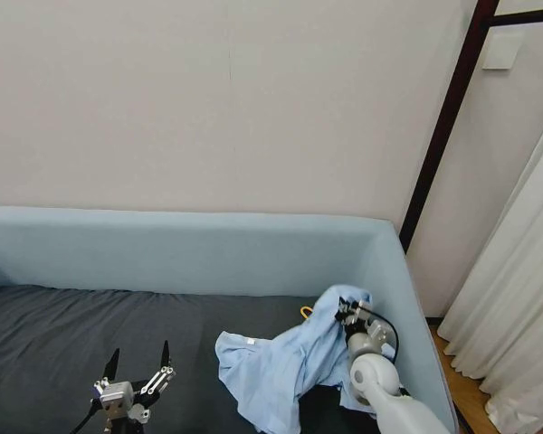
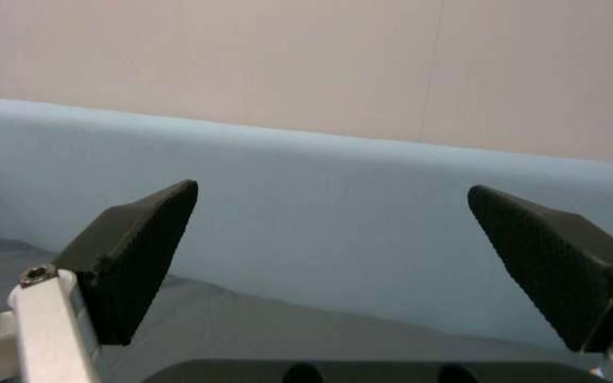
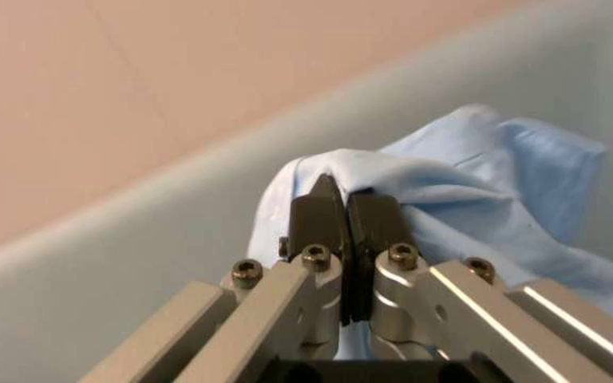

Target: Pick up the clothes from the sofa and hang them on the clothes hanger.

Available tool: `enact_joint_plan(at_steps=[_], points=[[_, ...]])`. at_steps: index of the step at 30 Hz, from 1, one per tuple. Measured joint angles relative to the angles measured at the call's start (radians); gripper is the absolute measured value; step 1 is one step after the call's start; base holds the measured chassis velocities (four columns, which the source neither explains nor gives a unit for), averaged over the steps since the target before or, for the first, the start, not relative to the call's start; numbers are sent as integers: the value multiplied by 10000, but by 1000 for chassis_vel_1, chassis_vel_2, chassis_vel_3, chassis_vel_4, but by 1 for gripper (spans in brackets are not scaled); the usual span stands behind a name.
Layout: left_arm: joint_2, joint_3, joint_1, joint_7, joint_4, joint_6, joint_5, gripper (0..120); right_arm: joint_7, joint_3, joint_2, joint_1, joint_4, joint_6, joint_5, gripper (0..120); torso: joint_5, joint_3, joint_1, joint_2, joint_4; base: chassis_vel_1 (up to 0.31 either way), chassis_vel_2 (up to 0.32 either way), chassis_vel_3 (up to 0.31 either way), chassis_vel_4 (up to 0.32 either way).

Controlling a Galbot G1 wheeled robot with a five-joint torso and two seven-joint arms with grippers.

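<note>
My left gripper (image 1: pixel 140 354) is held high over the dark seat cushion (image 1: pixel 45 330) on the left, its fingers spread wide and holding nothing, well apart from the work; to its right the light blue shirt (image 1: pixel 267 362) lies in a crumpled heap on the cushion, one fold drawn up toward the corner of the sofa (image 1: pixel 208 253); there my right gripper (image 3: pixel 346 199) has its fingers pressed together on a bunched ridge of that cloth, close to the pale blue backrest and side wall; I judge the step in hand is lifting the shirt off the seat, since most of it rests on the cushion; to do it well I should rise slowly, up and away from the corner, so the trailing cloth does not drag or catch on the wall; the bite looks small, on a loose fold, so I would watch for it sliding out; a yellow thing (image 1: pixel 305 313) just beside the shirt is too small to name.
</note>
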Motion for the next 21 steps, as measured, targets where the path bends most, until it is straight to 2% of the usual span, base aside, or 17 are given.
enact_joint_plan(at_steps=[5, 9, 10, 13, 14, 16, 18, 19, 20, 21], points=[[-3, -5, -85, -2, 27, 2, -48, 100, -825, -754, -493, 939, 503, 368, 654, 0, 0, 1, 0, 0, 2, 0, 0, 0, 0], [0, -39, -145, -2, 59, 43, -113, 100, -1773, -1614, -840, 2437, 307, 582, 1027, 0, 1, 2, 0, -1, 0, 0, 0, 0, 0], [0, -39, -145, -2, 59, 43, -113, 100, -1773, -1614, -840, 2437, 307, 582, 1027, 0, 1, 2, 0, -1, 0, 0, 0, 0, 0], [94, -165, -149, -2, 72, 113, -204, 100, -1992, -1763, -794, 3833, 341, 586, 1663, 0, -2, 2, 1, -1, 4, 0, 0, 0, 0], [94, -165, -149, -2, 72, 113, -204, 100, -1992, -1763, -794, 3833, 341, 586, 1663, 0, -2, 2, 1, -1, 4, 0, 0, 0, 0], [175, -300, -193, -1, 114, 158, -297, 100, -1916, -1842, -864, 4344, 868, 528, 2099, 0, -3, 1, 2, -1, 9, 0, 0, 0, 0], [202, -361, -239, -3, 172, 173, -338, 100, -1797, -1896, -1016, 4349, 1426, 444, 2277, 0, -3, 0, 1, -1, 5, 0, 0, 0, 0], [198, -372, -284, -4, 230, 176, -347, 100, -1545, -1966, -1241, 4057, 2146, 343, 2359, 0, -3, 0, 2, 0, 1, 0, 0, 0, 0], [198, -372, -284, -4, 230, 176, -347, 100, -1545, -1966, -1241, 4057, 2146, 343, 2359, 0, -3, 0, 2, 0, 1, 0, 0, 0, 0], [168, -348, -332, -4, 287, 177, -342, 100, -1255, -2065, -1449, 3567, 2821, 228, 2339, 0, -3, -1, 1, 0, -1, 0, 0, 0, 0]])
